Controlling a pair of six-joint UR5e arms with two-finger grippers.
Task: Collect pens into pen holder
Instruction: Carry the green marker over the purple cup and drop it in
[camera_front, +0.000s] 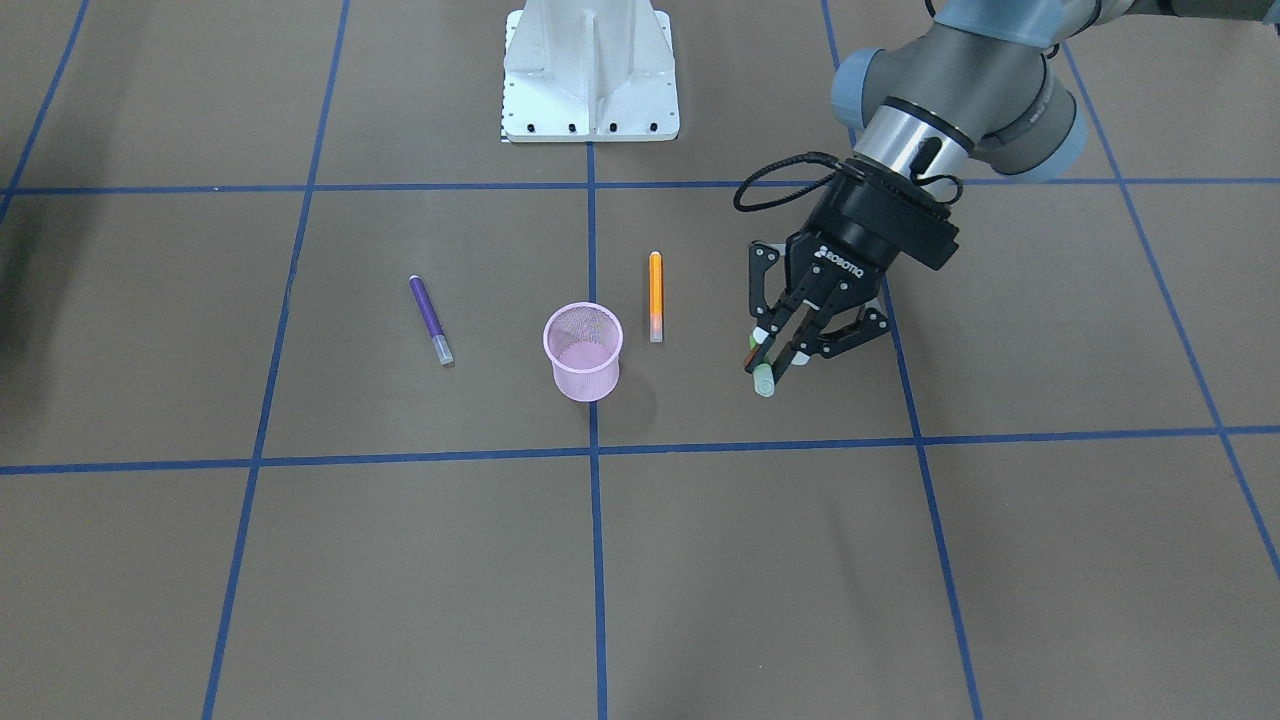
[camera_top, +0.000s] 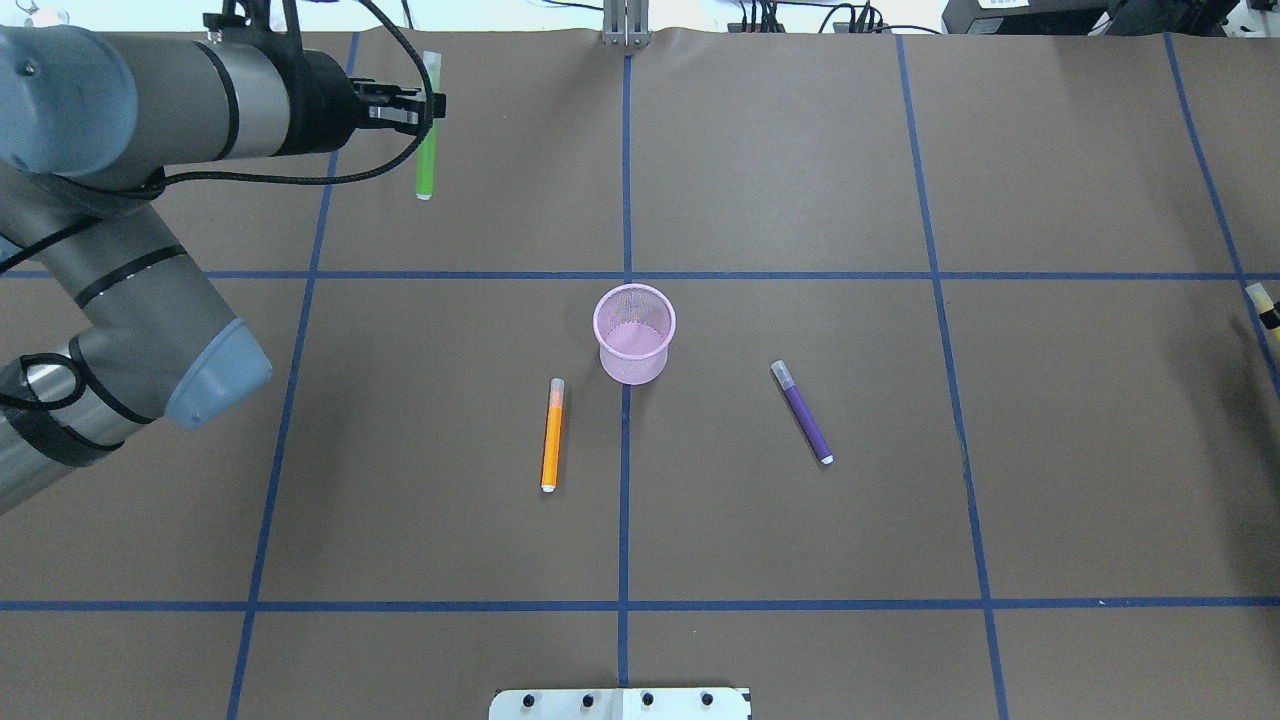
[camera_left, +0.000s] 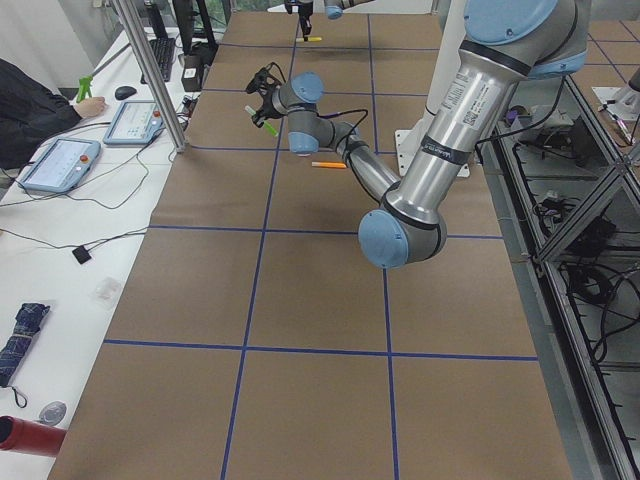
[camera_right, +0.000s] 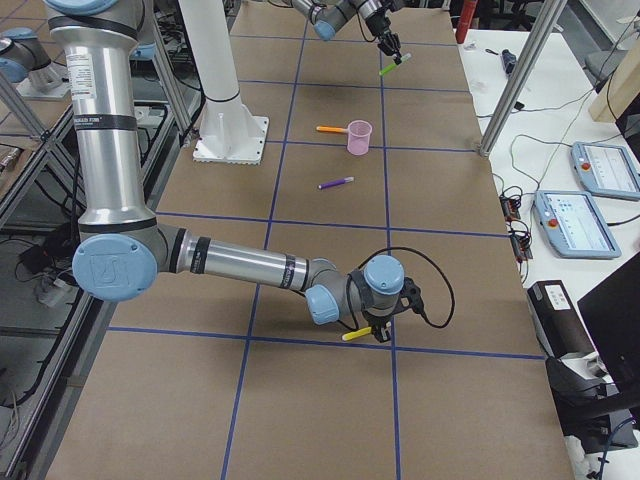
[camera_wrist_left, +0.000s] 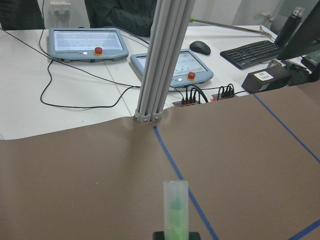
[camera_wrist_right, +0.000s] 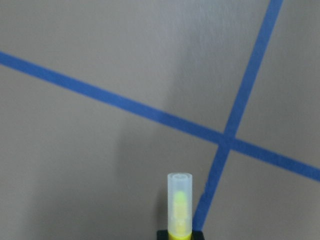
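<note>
While left pincer (camera_front: 778, 352) clamps green pen (camera_top: 427, 160) aloft and right pincer (camera_right: 375, 328) a yellow pen (camera_wrist_right: 180, 210), transport step, apparently; next, align over pen holder (camera_top: 634, 345).

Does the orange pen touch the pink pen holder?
Apart. In the overhead exterior view a strip of bare table shows between the orange pen and the pen holder; the front-facing view shows the same gap.
</note>
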